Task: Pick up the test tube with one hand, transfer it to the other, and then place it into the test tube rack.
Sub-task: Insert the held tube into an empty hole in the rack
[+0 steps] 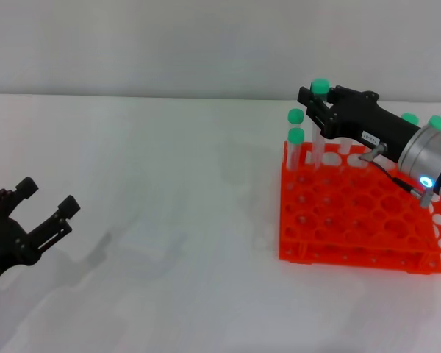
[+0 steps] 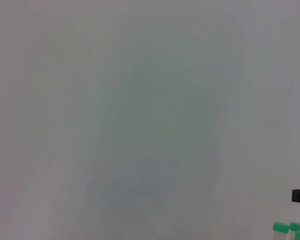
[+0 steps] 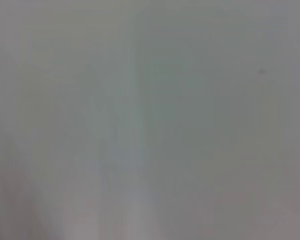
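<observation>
While the black right gripper [image 1: 317,110] on its silver wrist with a blue light reaches over the far-left corner of the bright orange-red plastic test tube rack [image 1: 353,220], its fingers are clamped around a slim clear test tube with a green screw cap [image 1: 320,121] — upright, its lower end just above the rack's holes. Two more green-capped tubes [image 1: 296,136] stand in the rack just beside it. The black left gripper [image 1: 37,213] hovers well apart from the rack, fingers spread — holding nothing.
</observation>
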{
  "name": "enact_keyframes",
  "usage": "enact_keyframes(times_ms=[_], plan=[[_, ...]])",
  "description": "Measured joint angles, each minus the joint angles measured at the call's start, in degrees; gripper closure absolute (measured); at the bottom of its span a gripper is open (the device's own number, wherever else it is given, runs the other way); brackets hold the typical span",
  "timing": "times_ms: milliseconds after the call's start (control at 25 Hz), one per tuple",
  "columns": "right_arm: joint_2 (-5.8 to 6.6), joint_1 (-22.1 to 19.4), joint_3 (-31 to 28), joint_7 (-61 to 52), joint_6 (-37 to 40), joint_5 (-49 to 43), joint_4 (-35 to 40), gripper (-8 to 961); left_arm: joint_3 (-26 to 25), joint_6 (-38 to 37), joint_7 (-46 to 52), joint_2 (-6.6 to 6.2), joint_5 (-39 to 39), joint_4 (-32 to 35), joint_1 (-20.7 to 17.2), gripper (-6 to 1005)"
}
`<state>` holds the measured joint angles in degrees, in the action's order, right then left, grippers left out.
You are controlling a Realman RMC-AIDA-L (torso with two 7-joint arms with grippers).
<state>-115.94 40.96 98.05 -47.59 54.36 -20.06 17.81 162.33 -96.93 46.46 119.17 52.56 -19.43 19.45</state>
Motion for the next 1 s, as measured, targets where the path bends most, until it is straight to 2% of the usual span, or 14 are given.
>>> enact_keyframes(times_ms=[1000], plan=[[-0.26,1.7,1.0,2.7,-5.0,0.2,-0.3,704,0.4,1.9,-1.7,-0.02,-0.4,3.5,-0.5,106]])
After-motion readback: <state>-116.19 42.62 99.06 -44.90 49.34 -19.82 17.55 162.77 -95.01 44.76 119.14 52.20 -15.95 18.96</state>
